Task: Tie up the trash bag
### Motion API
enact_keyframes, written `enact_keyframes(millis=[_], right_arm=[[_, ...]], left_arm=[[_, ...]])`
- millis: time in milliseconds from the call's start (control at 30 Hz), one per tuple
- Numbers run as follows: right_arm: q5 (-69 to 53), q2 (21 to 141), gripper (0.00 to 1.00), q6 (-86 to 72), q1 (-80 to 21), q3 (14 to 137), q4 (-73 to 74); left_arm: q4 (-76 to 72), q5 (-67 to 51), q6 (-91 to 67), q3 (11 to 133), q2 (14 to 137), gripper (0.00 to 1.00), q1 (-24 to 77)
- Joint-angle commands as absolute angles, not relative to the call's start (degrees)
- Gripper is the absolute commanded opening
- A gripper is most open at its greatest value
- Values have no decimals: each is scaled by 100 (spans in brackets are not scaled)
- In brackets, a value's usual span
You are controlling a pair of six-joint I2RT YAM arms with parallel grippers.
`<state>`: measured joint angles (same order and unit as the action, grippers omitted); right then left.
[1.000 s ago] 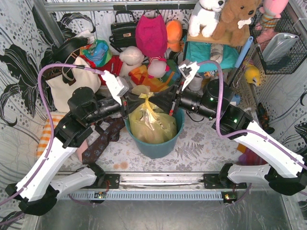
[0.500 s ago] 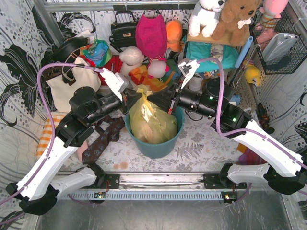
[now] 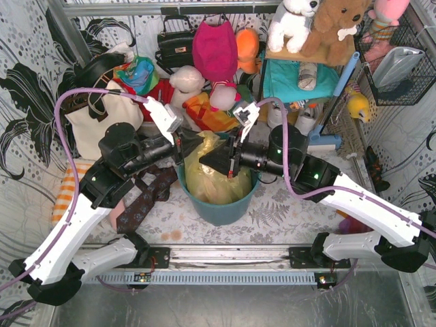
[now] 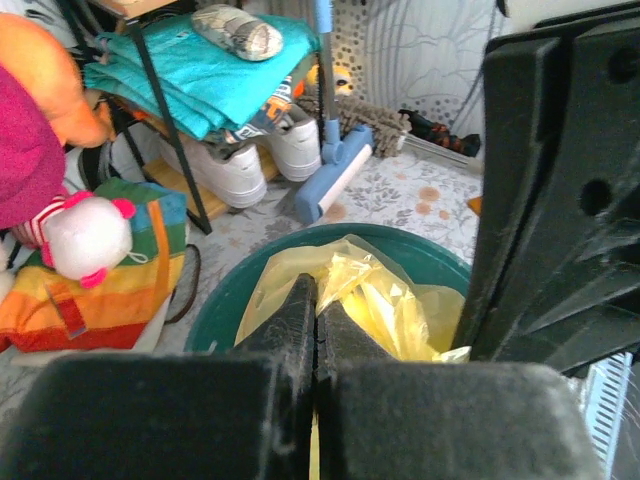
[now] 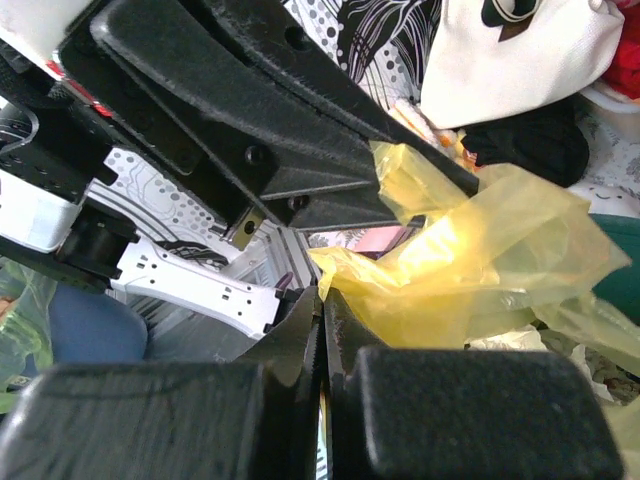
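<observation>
The trash bag [image 3: 212, 178], thin crinkly yellow plastic, sits inside the teal bucket [image 3: 221, 210] at the table's middle. My left gripper [image 3: 194, 144] is at the bag's upper left, shut on a flap of yellow plastic [image 4: 372, 292]. From the right, my right gripper [image 3: 206, 161] reaches across the bag top and is shut on another yellow flap [image 5: 450, 255]. The two grippers nearly touch: the right one's black fingers [image 4: 560, 200] fill the left wrist view's right side. In the right wrist view the left one's fingers [image 5: 270, 130] cross overhead. The bag's mouth is hidden beneath them.
A cream tote bag [image 3: 95, 126] stands at back left, with plush toys [image 3: 214, 51] and a black handbag [image 3: 176, 44] behind the bucket. A shelf with teal cloth [image 3: 300, 80] stands at back right. Dark neckties [image 3: 146, 197] lie left of the bucket. A blue brush [image 4: 335, 170] lies near white shoes.
My right gripper has moved down and slightly left, carrying its yellow flap with it. The left gripper barely moved. The bag top went from stretched apart to bunched.
</observation>
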<state>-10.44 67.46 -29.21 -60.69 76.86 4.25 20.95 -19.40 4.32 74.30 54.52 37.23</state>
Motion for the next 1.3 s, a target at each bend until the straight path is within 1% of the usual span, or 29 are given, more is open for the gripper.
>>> enact_keyframes(millis=[0, 267, 567, 933, 1267], right_arm=[[-890, 6856, 0, -2714, -6164, 7924, 498], [-751, 7133, 0, -2224, -6205, 8560, 1673], [-852, 7403, 0, -2024, -6205, 9040, 2624], [-318, 7563, 0, -1819, -6205, 9096, 2817], [527, 7655, 0, -1594, -6220, 9147, 2919]], left_arm=[[1863, -2531, 229, 7508, 5361, 0, 3727], [1882, -2036, 172, 7413, 5175, 0, 3727], [1846, -2046, 107, 7458, 5264, 0, 3727], [1845, -2129, 40, 7557, 5246, 0, 3727], [1902, -2372, 1, 7478, 5204, 0, 3727]])
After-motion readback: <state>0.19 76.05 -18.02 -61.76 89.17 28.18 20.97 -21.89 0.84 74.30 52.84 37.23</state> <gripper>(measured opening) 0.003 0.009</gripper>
